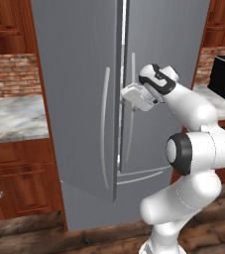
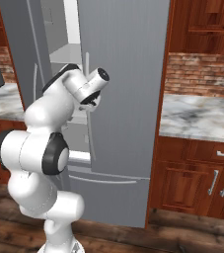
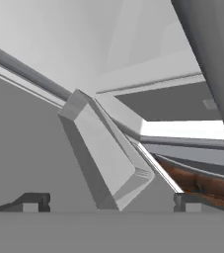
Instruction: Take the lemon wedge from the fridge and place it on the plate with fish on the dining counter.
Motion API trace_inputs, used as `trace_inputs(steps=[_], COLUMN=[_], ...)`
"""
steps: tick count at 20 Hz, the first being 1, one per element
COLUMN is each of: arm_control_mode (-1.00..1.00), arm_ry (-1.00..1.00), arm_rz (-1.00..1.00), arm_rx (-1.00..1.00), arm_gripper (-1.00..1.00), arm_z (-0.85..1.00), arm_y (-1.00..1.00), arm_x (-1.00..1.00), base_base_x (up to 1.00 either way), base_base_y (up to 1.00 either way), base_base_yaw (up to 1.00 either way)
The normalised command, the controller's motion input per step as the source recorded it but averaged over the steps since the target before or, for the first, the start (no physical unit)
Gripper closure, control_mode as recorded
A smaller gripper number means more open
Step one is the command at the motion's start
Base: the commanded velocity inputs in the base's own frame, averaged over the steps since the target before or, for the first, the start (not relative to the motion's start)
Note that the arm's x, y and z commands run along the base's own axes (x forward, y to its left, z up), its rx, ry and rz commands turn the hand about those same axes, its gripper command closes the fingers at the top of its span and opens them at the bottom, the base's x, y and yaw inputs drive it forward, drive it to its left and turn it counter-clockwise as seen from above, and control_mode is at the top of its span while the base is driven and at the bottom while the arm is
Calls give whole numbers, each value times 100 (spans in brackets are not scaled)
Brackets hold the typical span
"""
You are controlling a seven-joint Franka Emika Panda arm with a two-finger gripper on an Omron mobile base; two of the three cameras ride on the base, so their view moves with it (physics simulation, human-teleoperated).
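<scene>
— Where's your gripper (image 3: 111,202)?

— Up at the fridge (image 1: 79,99), by the seam between its two doors, fingers spread wide and pinching nothing. You can see the left door standing ajar, white shelving behind it.

— And the lemon wedge?

— Probably inside; your views are too cramped to pick it out.

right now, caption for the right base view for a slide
Arm reaches its open gripper into the gap of the fridge's partly opened door, white shelves visible inside.
</scene>
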Motion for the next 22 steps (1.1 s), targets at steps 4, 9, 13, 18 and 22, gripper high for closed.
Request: trace_inputs(steps=[4,9,13,18,22], arm_control_mode=[-100,-100,-100,-100,-100], arm_ry=[-15,-22,-11,-8,-2], arm_rz=[3,1,0,0,0], arm_rx=[4,0,0,0,0], arm_gripper=[-100,-100,-100,-100,-100], arm_z=[-12,-10,0,0,0], arm_y=[0,0,3,24,31], arm_x=[19,13,13,25,23], base_base_x=[0,0,0,0,0], base_base_y=[0,0,0,0,0], base_base_yaw=[0,0,0,0,0])
